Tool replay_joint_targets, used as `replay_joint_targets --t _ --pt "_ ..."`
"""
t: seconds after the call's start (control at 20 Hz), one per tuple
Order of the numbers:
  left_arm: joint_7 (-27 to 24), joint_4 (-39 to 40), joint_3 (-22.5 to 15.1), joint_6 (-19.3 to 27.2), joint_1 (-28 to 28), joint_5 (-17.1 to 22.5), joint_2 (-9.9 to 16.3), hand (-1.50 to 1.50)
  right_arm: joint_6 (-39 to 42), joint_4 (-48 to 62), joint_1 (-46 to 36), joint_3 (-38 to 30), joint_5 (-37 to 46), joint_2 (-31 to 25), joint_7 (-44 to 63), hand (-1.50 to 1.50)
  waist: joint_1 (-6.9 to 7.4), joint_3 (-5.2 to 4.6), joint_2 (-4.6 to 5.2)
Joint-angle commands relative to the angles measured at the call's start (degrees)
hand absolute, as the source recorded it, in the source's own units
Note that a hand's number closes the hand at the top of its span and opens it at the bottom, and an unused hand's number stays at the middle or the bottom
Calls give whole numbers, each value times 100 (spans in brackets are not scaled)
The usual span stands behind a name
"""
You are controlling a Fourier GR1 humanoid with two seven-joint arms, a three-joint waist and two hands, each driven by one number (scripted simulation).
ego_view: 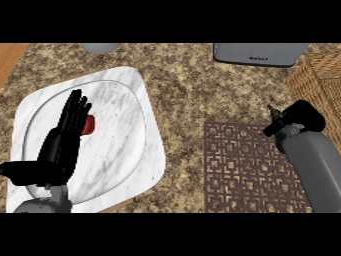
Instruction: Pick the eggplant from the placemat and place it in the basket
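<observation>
Head view: eggplant hidden; right robot hand (297, 119) beside basket (328, 95).

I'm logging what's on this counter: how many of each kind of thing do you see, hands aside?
White marble tray: 1
Brown patterned placemat: 1
Woven wicker basket: 1
Small red item behind the left hand: 1
Grey appliance at far edge: 1
Grey round item at far edge: 1
Total: 6
</observation>
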Motion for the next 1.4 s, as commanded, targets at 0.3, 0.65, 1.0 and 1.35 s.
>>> replay_joint_targets --t 0.3,0.65,1.0,1.35 --pt "63 116 -195 18 -269 -93 -138 0 -2241 1141 -1557 -677 1433 -40 1032 150 253 8 53" --pt "151 194 -207 6 -288 -133 -102 0 -3308 1312 -2603 -807 2593 24 1208 150 227 -15 -25" --pt "206 132 -136 21 -362 -121 -65 0 -3721 1844 -3440 -1114 3639 316 1719 150 90 -20 -63" --pt "143 210 -114 181 -179 -225 -129 0 -3365 2349 -3737 -1746 4297 258 2258 150 -151 -19 -122"
